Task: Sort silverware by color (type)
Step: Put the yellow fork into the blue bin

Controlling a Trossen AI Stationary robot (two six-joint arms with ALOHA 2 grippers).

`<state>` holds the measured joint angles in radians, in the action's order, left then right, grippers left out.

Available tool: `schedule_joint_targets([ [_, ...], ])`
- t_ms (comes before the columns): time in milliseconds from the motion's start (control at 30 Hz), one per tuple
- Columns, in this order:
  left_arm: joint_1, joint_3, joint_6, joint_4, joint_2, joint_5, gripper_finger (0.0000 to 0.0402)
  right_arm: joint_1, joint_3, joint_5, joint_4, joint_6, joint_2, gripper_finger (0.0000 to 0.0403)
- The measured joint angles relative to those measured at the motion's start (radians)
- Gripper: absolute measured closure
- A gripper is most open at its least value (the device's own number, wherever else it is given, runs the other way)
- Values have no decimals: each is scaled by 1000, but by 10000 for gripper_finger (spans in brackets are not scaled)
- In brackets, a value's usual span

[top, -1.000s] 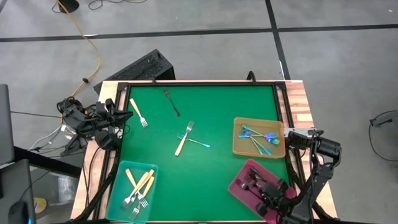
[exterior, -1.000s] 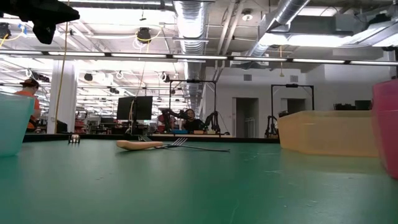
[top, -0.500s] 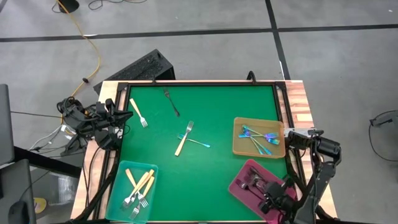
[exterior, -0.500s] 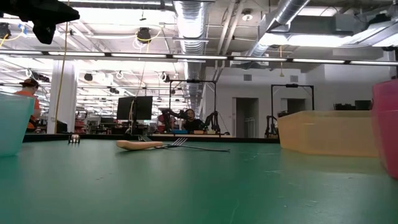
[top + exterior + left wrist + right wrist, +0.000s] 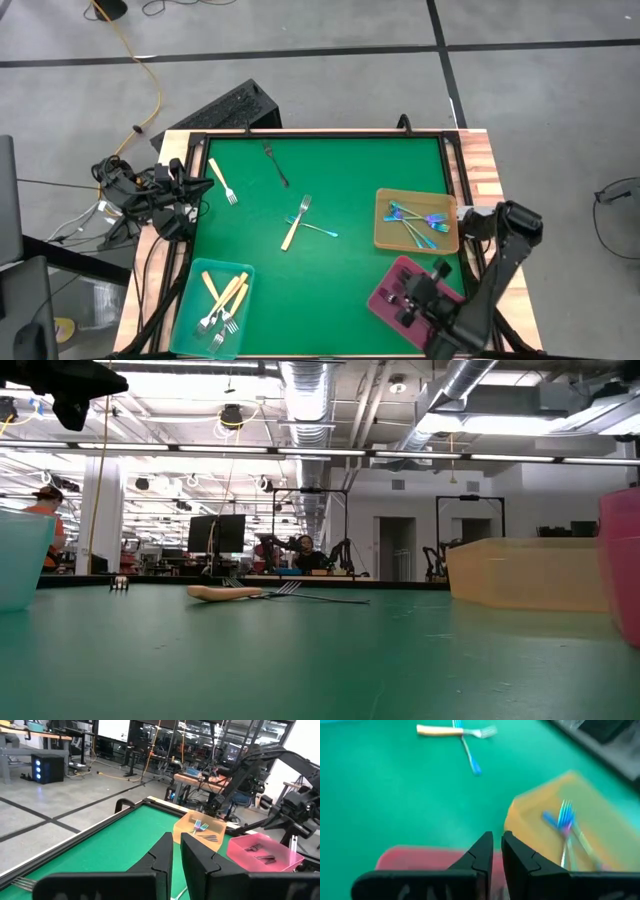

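The right gripper [image 5: 425, 292] hung over the pink tray [image 5: 384, 303] at the near right corner of the surface [image 5: 350, 190], its fingers [image 5: 479, 852] drawn narrow with only a thin slit between them and nothing held. The left gripper [image 5: 190, 200] waited at the far left edge, its fingers [image 5: 162, 855] likewise nearly together and empty.

Dark forks [image 5: 404, 292] lay in the pink tray under the right arm, blue-rainbow forks [image 5: 415, 222] in the tan tray [image 5: 385, 238] just beyond it, and cream-handled forks [image 5: 224, 298] in the teal tray [image 5: 196, 283] at the near left.

Four pieces lay loose. At mid-surface a cream-handled fork [image 5: 297, 222] crossed a blue fork [image 5: 318, 229]; the blue one lay away from the right fingers toward the centre, its long axis running roughly across the surface, so that arm looked the likelier to take it. A cream fork [image 5: 222, 181] lay just beside the left gripper, clearly that arm's to fetch. A dark fork [image 5: 276, 164] rested near the far edge.
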<state>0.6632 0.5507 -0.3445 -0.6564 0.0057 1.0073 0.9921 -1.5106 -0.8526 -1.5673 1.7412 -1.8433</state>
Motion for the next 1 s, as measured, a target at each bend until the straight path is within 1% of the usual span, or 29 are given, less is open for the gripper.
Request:
schedule_joint_targets([
  [233, 0, 0, 0, 0, 0, 0, 379, -182, -7, -111, 70, -337, 32, 335],
  [400, 0, 0, 0, 0, 0, 0, 379, -327, -8, -123, 225, -643, 33, 300],
  [500, 0, 0, 0, 0, 0, 0, 379, -419, -8, -123, 378, -848, 33, 269],
  [600, 0, 0, 0, 0, 0, 0, 379, -503, -7, -122, 568, -1045, 33, 243],
  [767, 0, 0, -9, -2, 0, 52, 379, -594, -7, -111, 922, -1445, 33, 220],
  [800, 0, 0, -14, -4, 0, 67, 379, -612, -7, -91, 996, -1519, 33, 219],
  [867, 0, 0, -17, -4, 0, 100, 379, -650, -7, -3, 1139, -1628, 33, 219],
  [933, 0, 0, -18, -4, 0, 117, 379, -693, -7, 123, 1256, -1685, 33, 221],
  [1000, 0, 0, -22, -5, 0, 145, 379, -733, -7, 252, 1348, -1708, 33, 222],
])
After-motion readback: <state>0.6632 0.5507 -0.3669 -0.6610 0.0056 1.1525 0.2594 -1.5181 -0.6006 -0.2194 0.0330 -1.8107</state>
